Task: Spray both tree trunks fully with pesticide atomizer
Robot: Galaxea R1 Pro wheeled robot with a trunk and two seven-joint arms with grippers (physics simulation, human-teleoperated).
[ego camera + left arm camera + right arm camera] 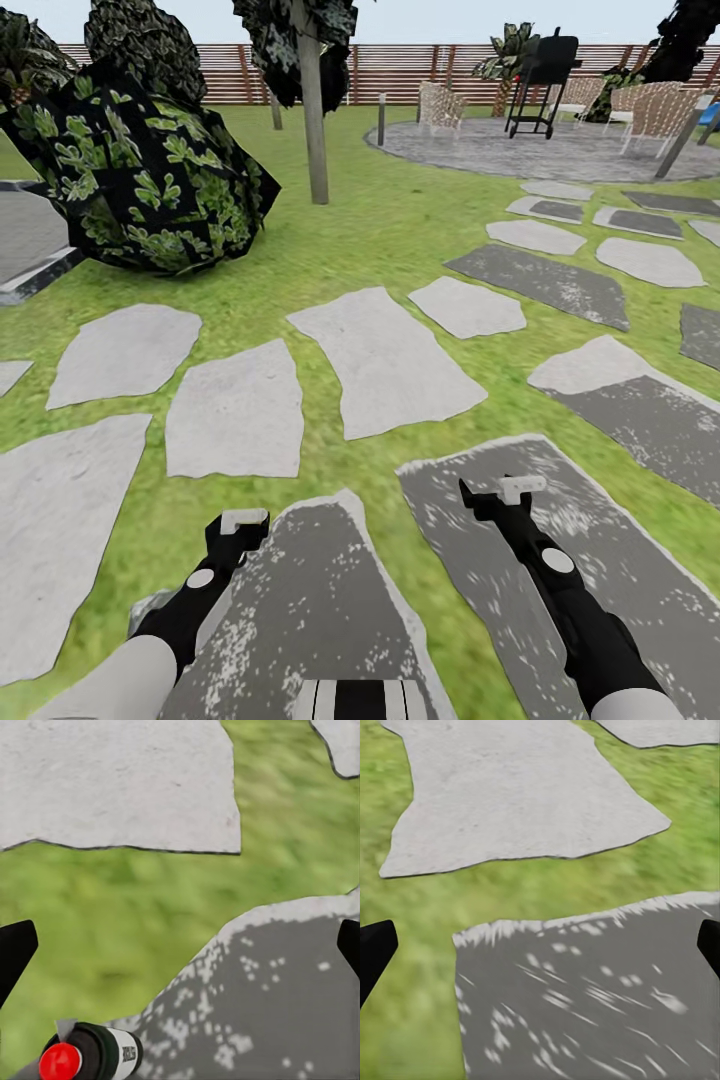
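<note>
Left wrist view shows the pesticide atomizer [94, 1054], black with a red cap, lying at the edge of a dark stepping stone [277, 997], near the left gripper [180, 945], whose fingers are spread and empty. The right gripper [540, 945] is also released. In the head view a tree trunk [314, 110] stands at 11 o'clock. The pick-up step is in hand; next, I judge, the left gripper must descend over the bottle.
</note>
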